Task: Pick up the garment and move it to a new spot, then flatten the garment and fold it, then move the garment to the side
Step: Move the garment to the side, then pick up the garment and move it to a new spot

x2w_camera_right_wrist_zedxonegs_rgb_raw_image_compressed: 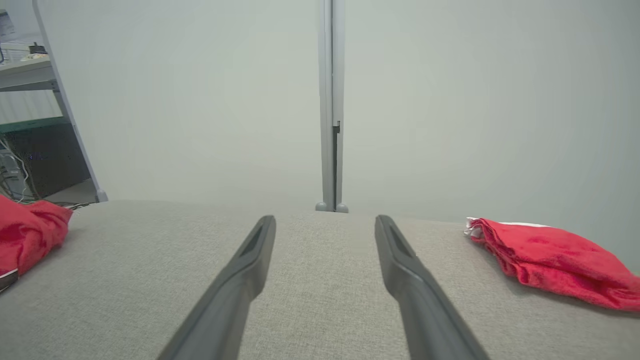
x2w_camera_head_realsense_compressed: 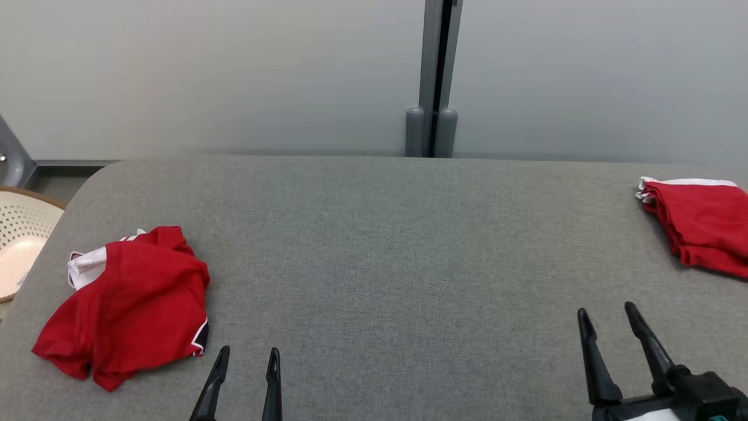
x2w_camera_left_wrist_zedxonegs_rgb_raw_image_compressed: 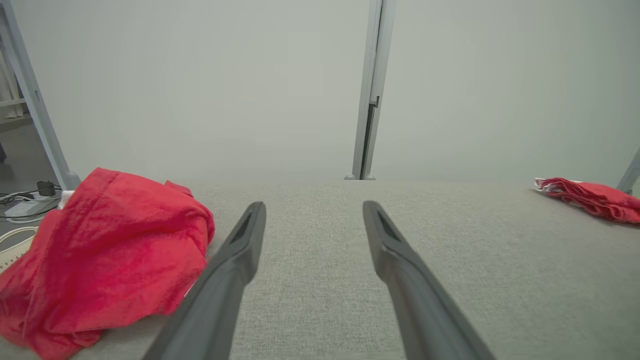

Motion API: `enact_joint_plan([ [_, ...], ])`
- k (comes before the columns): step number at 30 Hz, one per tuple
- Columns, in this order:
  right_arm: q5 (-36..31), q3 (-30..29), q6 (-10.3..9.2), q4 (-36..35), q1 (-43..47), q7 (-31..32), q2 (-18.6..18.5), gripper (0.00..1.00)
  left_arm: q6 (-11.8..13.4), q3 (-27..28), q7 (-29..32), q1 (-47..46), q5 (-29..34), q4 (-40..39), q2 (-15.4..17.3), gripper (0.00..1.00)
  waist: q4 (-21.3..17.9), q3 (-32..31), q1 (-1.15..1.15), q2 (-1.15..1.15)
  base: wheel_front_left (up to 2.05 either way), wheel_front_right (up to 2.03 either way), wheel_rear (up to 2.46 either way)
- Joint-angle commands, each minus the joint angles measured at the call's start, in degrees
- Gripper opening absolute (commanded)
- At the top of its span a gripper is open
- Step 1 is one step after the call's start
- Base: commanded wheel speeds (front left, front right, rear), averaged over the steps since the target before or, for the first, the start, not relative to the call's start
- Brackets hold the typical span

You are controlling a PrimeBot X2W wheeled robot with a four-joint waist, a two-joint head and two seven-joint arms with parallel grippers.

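Currently left end effector [x2w_camera_head_realsense_compressed: 249, 351] and right end effector [x2w_camera_head_realsense_compressed: 606, 309] gape empty; red garment [x2w_camera_head_realsense_compressed: 128, 304] lies crumpled

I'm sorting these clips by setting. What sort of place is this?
Probably a lab or test workspace, not a home: a grey fabric-covered table backed by pale partition panels on a grey metal post, with metal shelving and loose cables beyond.
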Motion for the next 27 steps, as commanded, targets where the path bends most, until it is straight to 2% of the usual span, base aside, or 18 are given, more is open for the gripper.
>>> enact_joint_plan([
  [1,-0.54,-1.54,-0.14,-1.99,1.46,-0.04,0.48,1.00,-0.64,0.36,0.00,1.04,0.43,0.40,0.09,1.00,-1.10,-1.39,0.00,0.00,0.00,0.00,0.00],
  [9,-1.24,-3.73,-0.14,-4.87,3.18,-0.05,2.30,1.00,-0.58,0.79,0.01,2.18,1.42,1.46,0.12,1.00,-1.66,-2.33,0.00,0.00,0.00,0.00,0.00],
  [27,0.15,-2.16,-0.14,-3.07,3.99,-0.05,1.90,1.00,-0.11,0.50,0.01,0.09,3.28,1.48,0.10,1.00,-1.71,-2.97,0.00,0.00,0.00,0.00,0.00],
])
